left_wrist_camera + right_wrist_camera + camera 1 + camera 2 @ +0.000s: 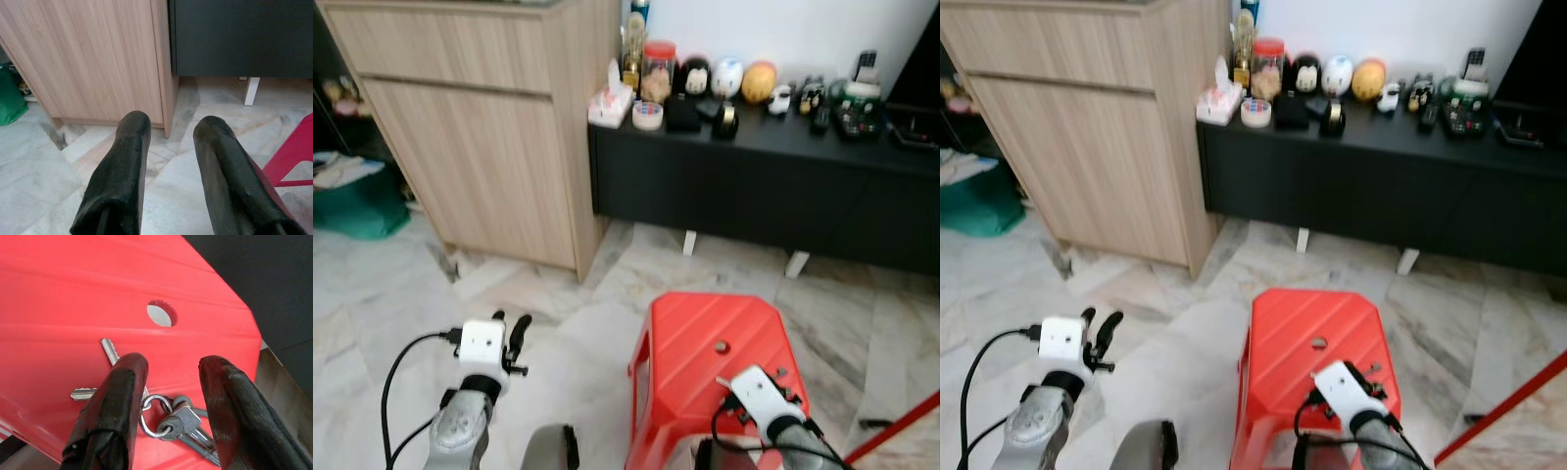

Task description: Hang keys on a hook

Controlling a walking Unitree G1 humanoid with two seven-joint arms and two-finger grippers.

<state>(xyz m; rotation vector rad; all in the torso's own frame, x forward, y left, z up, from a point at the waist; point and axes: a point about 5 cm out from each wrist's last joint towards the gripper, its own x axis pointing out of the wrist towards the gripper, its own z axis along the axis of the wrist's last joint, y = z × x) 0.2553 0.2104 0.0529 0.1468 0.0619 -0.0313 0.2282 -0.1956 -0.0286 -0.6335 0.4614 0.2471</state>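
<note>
While the left gripper [509, 333] hangs idle over the floor [372, 323], fingers parted and empty, the right gripper [168, 396] hovers spread over the keys [166, 418], which lie on the red stool [705, 343] just short of its centre hole, apparently lined up to grasp them. Behind stand a wooden cabinet [480, 127] at left and a low black sideboard [754, 186], cluttered, at right. No hook can be made out.

A red plastic stool [705, 338] stands on the pale marble floor [558, 313]; a bunch of keys [171, 423] on a ring lies flat on its ribbed top, near the round hole [160, 314] in the seat's middle, blades fanned outward
</note>
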